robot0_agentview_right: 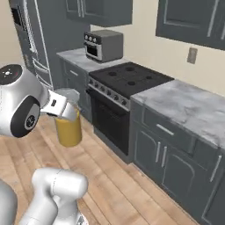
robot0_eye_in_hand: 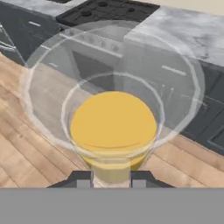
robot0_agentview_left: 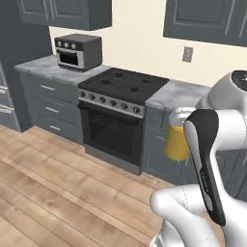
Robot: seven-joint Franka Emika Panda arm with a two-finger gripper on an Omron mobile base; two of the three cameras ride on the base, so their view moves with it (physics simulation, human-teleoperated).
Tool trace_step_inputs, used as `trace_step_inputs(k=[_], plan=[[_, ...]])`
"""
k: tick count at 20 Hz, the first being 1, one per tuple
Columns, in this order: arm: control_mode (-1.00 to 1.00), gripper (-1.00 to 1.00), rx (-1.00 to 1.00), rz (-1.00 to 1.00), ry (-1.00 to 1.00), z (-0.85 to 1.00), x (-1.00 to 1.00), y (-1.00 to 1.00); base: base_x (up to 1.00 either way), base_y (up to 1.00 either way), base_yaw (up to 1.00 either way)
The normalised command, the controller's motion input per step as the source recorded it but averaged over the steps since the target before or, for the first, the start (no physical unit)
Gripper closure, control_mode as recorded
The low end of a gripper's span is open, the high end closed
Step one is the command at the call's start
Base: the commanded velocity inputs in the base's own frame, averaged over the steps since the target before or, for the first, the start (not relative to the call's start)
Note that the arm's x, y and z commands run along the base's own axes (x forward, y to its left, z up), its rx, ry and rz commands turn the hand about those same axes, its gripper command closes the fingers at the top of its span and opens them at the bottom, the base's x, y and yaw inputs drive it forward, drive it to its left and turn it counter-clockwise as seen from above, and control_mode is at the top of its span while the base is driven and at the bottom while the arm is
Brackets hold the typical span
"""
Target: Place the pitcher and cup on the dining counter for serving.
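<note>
The pitcher (robot0_agentview_left: pixel 176 143), a tall clear vessel with orange inside, hangs in the air over the wooden floor in front of the kitchen cabinets. My gripper (robot0_agentview_right: pixel 66 110) is shut on its handle from the side. In the hand view I look down into the pitcher (robot0_eye_in_hand: pixel 113 124), with my gripper (robot0_eye_in_hand: pixel 112 179) clamped on the near handle, one fingertip on each side. In the right base view the pitcher (robot0_agentview_right: pixel 69 128) hangs just below the wrist. The cup and the dining counter are out of view.
A black stove (robot0_agentview_left: pixel 120 91) with an oven below stands against the wall. A black toaster oven (robot0_agentview_left: pixel 77 50) sits on the marble counter (robot0_agentview_left: pixel 41 66) to its left. More marble counter (robot0_agentview_right: pixel 189 107) over dark cabinets runs to the right. Wooden floor (robot0_agentview_left: pixel 53 188) lies open in front.
</note>
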Motion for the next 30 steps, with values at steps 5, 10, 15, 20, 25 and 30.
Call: trace_step_inputs(k=[5,10,15,20,25,30], plan=[[1.0,1.0,0.0,0.0,0.0,0.0,0.0,0.0,0.14,0.0,0.95],[1.0,1.0,0.0,0.0,0.0,0.0,0.0,0.0,0.21,0.0,0.92],[1.0,1.0,0.0,0.0,0.0,0.0,0.0,0.0,0.3,0.0,0.9],[1.0,1.0,0.0,0.0,0.0,0.0,0.0,0.0,0.44,0.0,0.86],[1.0,1.0,0.0,0.0,0.0,0.0,0.0,0.0,0.7,0.07,0.77],[1.0,1.0,0.0,0.0,0.0,0.0,0.0,0.0,0.86,0.16,0.71]])
